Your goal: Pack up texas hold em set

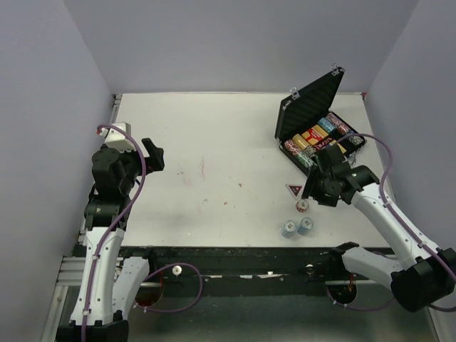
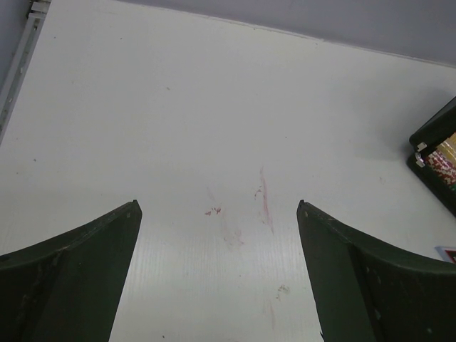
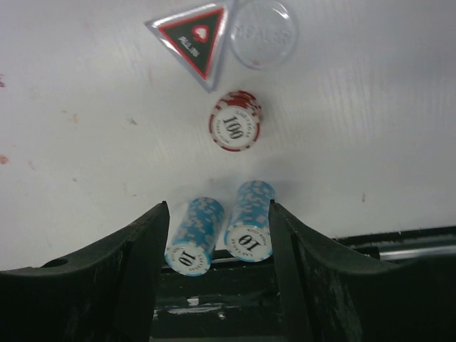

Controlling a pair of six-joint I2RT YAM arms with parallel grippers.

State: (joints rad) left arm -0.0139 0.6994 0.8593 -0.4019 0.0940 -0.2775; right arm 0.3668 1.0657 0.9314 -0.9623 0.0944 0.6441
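The black ribbed case (image 1: 312,107) stands open at the back right, with rows of multicoloured chips (image 1: 318,140) in its tray. Two blue chip stacks (image 3: 194,231) (image 3: 251,221) stand side by side near the table's front edge. In the right wrist view they show between the fingers of my right gripper (image 3: 219,210), which is open and hovers just behind them. Beyond them are a red chip stack (image 3: 235,121), the dark triangular marker (image 3: 194,39) and the clear disc (image 3: 262,25). My left gripper (image 2: 219,206) is open over bare table at the left.
The table's front edge and a black rail (image 3: 399,246) lie right in front of the blue stacks. Grey walls close in the table on three sides. The case's corner (image 2: 436,153) shows at the right of the left wrist view.
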